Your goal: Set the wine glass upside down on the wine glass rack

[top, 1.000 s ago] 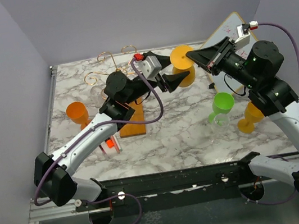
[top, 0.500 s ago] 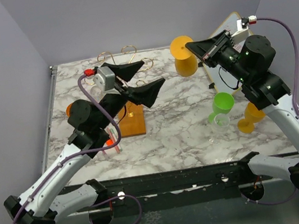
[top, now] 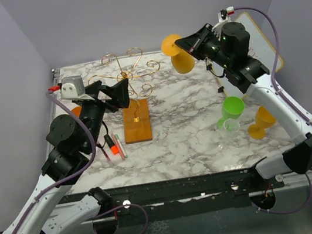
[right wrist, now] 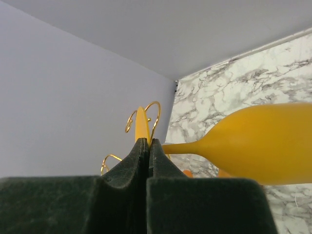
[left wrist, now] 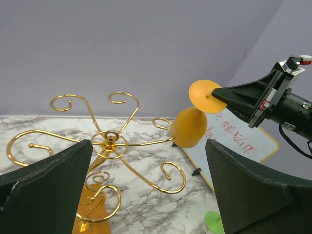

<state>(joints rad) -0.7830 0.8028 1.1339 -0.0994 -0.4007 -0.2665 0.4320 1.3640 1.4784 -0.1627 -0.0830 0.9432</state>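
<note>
The gold wire wine glass rack (top: 124,77) stands on its orange-brown wooden base (top: 136,122) left of centre; its spiral arms fill the left wrist view (left wrist: 111,143). My right gripper (top: 183,44) is shut on the foot of a yellow wine glass (top: 181,60), held upside down in the air just right of the rack. The glass shows in the left wrist view (left wrist: 190,126) and the right wrist view (right wrist: 258,144). My left gripper (top: 117,90) is open and empty, just left of the rack.
A green glass (top: 230,110) and a clear glass (top: 229,129) stand right of centre, a yellow glass (top: 261,123) stands beside them. An orange glass (top: 76,112) is behind my left arm. A whiteboard (top: 259,35) leans at the back right. Markers (top: 113,147) lie near the base.
My left gripper has let go of the yellow glass and pulled back left past the rack. My right gripper has carried the glass left and down, closer to the rack.
</note>
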